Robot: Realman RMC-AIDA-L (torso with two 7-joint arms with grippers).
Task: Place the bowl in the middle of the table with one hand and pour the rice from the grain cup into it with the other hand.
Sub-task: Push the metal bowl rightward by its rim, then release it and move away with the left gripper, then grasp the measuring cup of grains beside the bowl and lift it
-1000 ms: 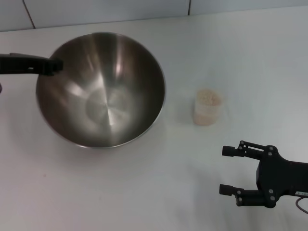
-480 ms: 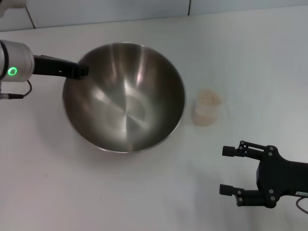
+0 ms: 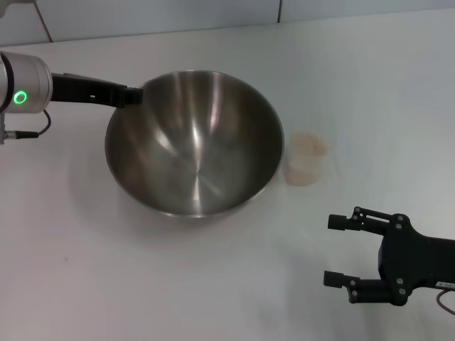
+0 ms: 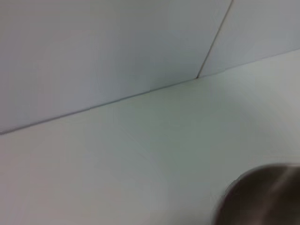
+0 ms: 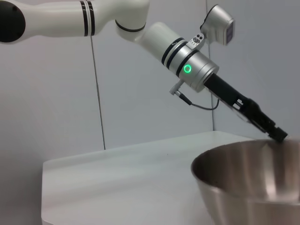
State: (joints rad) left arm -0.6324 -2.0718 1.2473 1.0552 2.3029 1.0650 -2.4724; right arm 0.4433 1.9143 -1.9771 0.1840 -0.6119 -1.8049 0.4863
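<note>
Bowl placement in progress: one arm is letting go of the bowl's rim while the other waits, unladen.

Nearest the head camera, the right gripper (image 3: 340, 251) hovers low over the table (image 3: 213, 284) with its jaws parted and nothing between them. Ahead of those open jaws stands the grain cup (image 3: 306, 159), upright and holding the rice (image 3: 308, 143). Beyond the cup, close beside it, the bowl (image 3: 195, 142) sits level (whether its base touches the table cannot be told). At the bowl's far rim the left gripper (image 3: 134, 96) is opening at the edge. To place well, the bowl should stay level and short of the cup as the rim is released, since a tilted release would probably let it rock into the cup.
</note>
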